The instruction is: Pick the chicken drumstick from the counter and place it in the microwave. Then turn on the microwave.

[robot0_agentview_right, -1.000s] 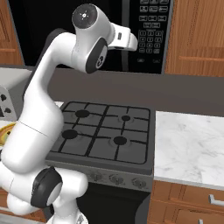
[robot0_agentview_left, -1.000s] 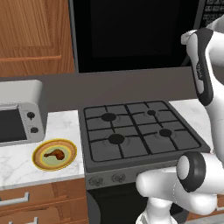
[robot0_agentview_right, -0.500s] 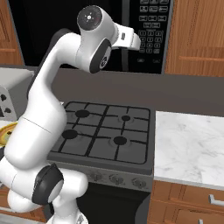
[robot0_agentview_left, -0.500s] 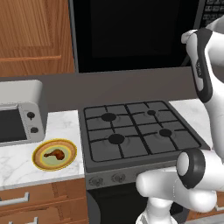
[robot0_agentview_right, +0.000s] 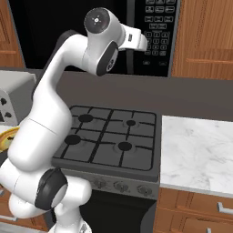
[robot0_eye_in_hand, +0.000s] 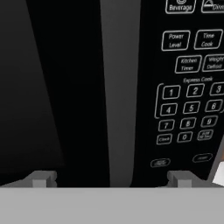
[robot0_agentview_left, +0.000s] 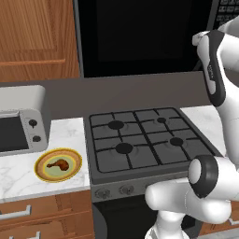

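The microwave (robot0_agentview_left: 140, 35), black with a dark glass door, hung shut above the stove and took up the upper part of the left base view. In the hand view its grey door handle (robot0_eye_in_hand: 120, 87) ran as an upright strip through the middle, and the keypad (robot0_eye_in_hand: 190, 113) with numbered buttons lay at three o'clock of that strip.

The white arm (robot0_agentview_right: 54, 118) rose from seven o'clock in the right base view and bent toward one o'clock, its hand raised up against the microwave front near the keypad.

The dark grey gas stovetop (robot0_agentview_left: 144, 142) sat below the microwave, four burners showing. At nine o'clock of it lay the white veined desk (robot0_agentview_left: 70, 135), which carried a silver toaster oven (robot0_agentview_left: 21, 121) at its far left.

A yellow plate (robot0_agentview_left: 41, 172) rested on the desk at six o'clock of the toaster oven, just beside the stovetop's left edge. The chicken drumstick (robot0_agentview_left: 59, 164) lay on that plate, well apart from the arm.

The tool (robot0_eye_in_hand: 112, 178) stood wide open and empty, its two finger tips (robot0_eye_in_hand: 43, 178) spread to either side of the door handle, close before it.
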